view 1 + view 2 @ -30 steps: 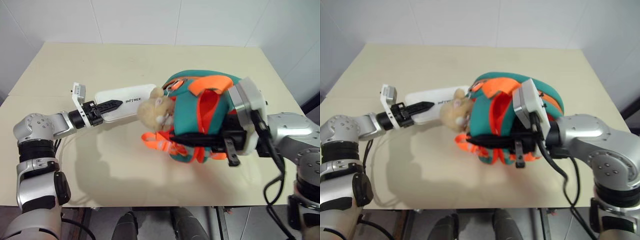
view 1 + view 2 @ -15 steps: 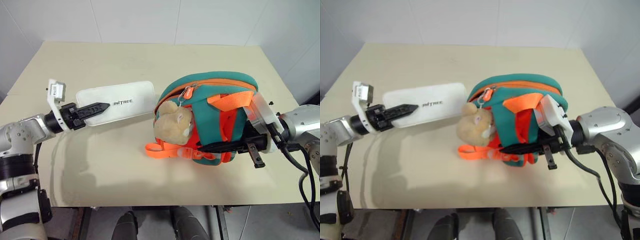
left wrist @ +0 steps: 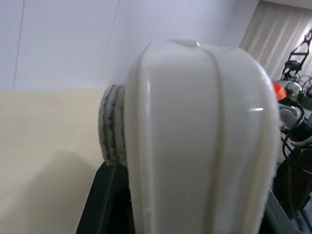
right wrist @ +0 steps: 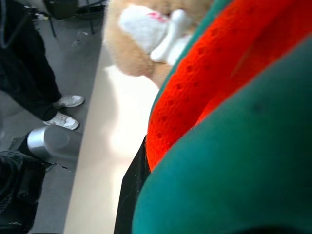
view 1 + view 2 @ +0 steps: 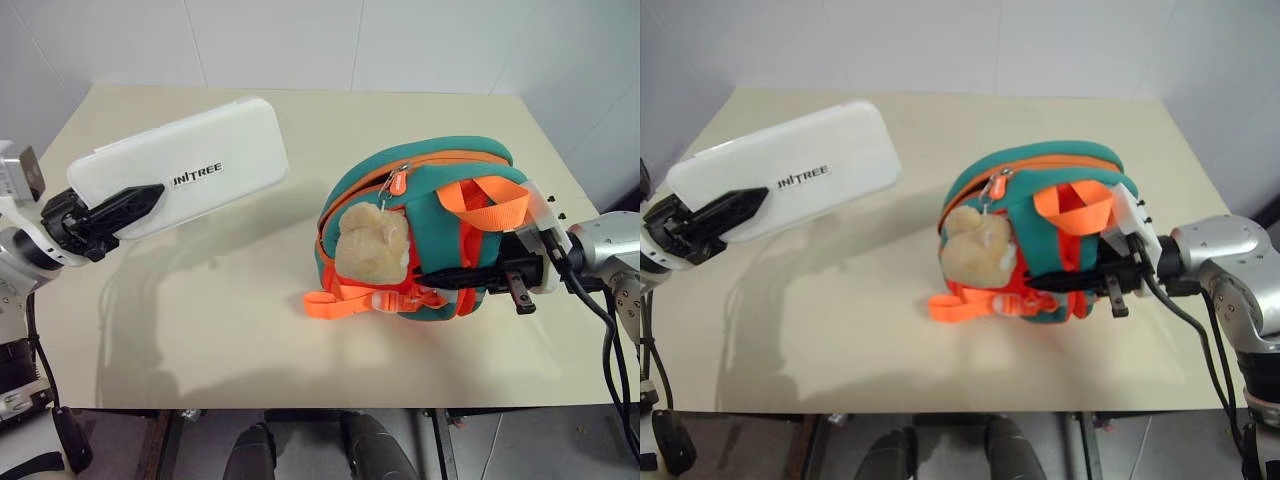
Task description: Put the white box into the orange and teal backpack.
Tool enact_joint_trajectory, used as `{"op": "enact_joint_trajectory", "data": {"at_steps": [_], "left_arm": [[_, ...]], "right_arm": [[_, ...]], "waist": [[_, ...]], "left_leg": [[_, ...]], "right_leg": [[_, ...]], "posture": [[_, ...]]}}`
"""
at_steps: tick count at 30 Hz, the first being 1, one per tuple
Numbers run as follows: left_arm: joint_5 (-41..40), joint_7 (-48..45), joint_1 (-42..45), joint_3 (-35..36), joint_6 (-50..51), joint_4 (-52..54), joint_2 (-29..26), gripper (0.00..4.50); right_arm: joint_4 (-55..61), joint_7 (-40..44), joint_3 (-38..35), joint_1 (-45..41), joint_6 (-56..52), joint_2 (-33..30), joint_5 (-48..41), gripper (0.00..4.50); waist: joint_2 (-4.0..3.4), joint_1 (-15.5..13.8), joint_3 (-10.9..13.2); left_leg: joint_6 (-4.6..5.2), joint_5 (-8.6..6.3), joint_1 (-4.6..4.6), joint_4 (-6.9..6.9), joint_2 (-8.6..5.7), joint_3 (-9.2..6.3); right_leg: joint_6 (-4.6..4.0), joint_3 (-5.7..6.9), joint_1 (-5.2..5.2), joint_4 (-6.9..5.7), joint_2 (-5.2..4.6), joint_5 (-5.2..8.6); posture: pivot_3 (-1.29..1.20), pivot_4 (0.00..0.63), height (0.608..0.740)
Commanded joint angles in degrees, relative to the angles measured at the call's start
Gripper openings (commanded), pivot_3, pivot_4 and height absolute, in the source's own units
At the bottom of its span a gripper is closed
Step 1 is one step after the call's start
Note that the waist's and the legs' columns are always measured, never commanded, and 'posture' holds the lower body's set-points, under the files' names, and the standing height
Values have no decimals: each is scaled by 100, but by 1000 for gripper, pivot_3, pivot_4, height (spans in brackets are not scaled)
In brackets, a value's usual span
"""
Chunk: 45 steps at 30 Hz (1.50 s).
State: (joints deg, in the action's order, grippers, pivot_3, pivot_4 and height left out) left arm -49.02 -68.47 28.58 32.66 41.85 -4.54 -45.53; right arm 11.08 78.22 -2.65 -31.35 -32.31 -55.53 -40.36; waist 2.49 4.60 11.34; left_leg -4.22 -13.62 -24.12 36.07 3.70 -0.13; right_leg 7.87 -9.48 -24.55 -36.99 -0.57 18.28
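The white box (image 5: 200,160) with dark lettering hangs tilted above the table's left side. My left gripper (image 5: 140,200) is shut on its near end, one black finger lying across its top; in the left wrist view the box (image 3: 195,146) stands close against a ribbed pad (image 3: 113,126). The orange and teal backpack (image 5: 440,190) stands on the table at the right, zip along its top, with a tan plush toy (image 5: 372,240) hanging on its front. My right gripper (image 5: 455,275) is shut on the backpack's lower orange part; teal fabric (image 4: 234,170) and orange mesh (image 4: 204,87) press close to the right wrist camera.
The cream table (image 5: 250,330) is bare between box and backpack, with white walls behind it. An orange strap loop (image 5: 330,303) lies flat by the backpack's foot. A person's legs and shoes (image 4: 63,109) stand beside the table in the right wrist view.
My left gripper has lifted the box up and back to the left, rolling its lettered face towards the head camera. My right gripper has drawn the backpack to the right, away from the box.
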Motion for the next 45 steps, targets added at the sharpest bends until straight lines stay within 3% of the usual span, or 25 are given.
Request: {"op": "enact_joint_trajectory", "data": {"at_steps": [1, 13, 19, 29, 38, 45], "left_arm": [[-137, -170, -191, 38, -218, 413, -111, 1299], [-269, -458, -401, -291, -204, 831, -333, 1299], [-127, -649, -74, -745, -313, 726, -362, 1299], [818, -1041, 854, -1714, -1343, 23, -363, 1299], [1317, -1088, 1688, -2031, -1906, -511, -304, 1299], [1509, -1110, 1837, -2289, -2085, -678, -135, 1299]], "right_arm": [[-67, 0, -104, -138, 115, 39, 84, 0], [-114, -80, -89, -159, 18, 197, 166, 0], [53, -199, -76, -56, -49, 282, 117, 0], [320, -398, -234, 185, -113, 316, 14, 0], [493, -537, -358, 413, -96, 324, -37, 0], [472, -542, -375, 458, -27, 352, 2, 0]], "waist": [[0, 0, 0], [-1, 12, 1], [-2, 6, 1], [-2, 1, 1], [-2, -38, 1], [-1, -54, 1]], "left_leg": [[0, 0, 0, 0, 0, 0], [1, 0, 2, 4, 1, 0], [1, 0, 2, 6, 0, -1], [1, 1, 3, 10, 0, 0], [3, 1, 2, 25, -1, -1], [5, 3, 3, 43, 0, -3]], "right_leg": [[0, 0, 0, 0, 0, 0], [0, 0, 0, -8, 1, 0], [0, 0, 0, -10, 2, 0], [0, 0, 1, -16, 5, 0], [1, -1, 2, -32, 5, 0], [2, -1, 4, -46, 7, 0]], "posture": [[0, 150, 740], [0, 150, 740], [0, 150, 740], [0, 150, 740], [0, 150, 740], [0, 150, 740]]}}
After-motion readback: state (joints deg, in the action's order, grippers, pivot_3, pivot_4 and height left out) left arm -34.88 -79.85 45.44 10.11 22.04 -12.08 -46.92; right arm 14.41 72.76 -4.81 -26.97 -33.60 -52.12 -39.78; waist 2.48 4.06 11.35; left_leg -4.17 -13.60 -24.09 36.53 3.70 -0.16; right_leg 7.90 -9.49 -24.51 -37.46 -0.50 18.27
